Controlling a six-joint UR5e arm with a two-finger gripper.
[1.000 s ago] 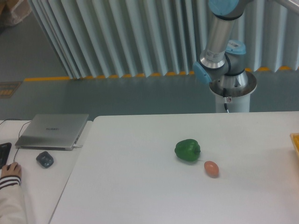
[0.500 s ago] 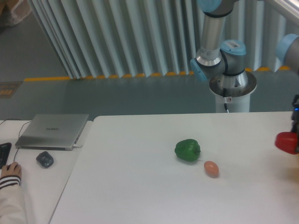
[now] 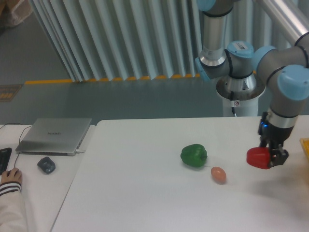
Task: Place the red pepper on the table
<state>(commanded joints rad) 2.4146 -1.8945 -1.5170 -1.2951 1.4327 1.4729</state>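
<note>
The red pepper (image 3: 257, 158) is glossy and bright red, held well above the white table (image 3: 135, 193) at its right side. My gripper (image 3: 271, 156) hangs from the blue-jointed arm and is shut on the pepper's right side. The pepper does not touch the table top. It is to the right of the items on the table.
A green pepper (image 3: 194, 155) lies mid-table with an orange-tan egg-shaped object (image 3: 218, 174) beside it. A yellow edge (image 3: 305, 146) shows at the far right. On the lower desk at left are a grey laptop (image 3: 54, 135), a mouse (image 3: 46, 165) and a person's hand (image 3: 10, 177).
The arm has swung in from the right edge carrying the red pepper, moving it leftward at about the same height over the table. The green pepper and egg-shaped object stayed put.
</note>
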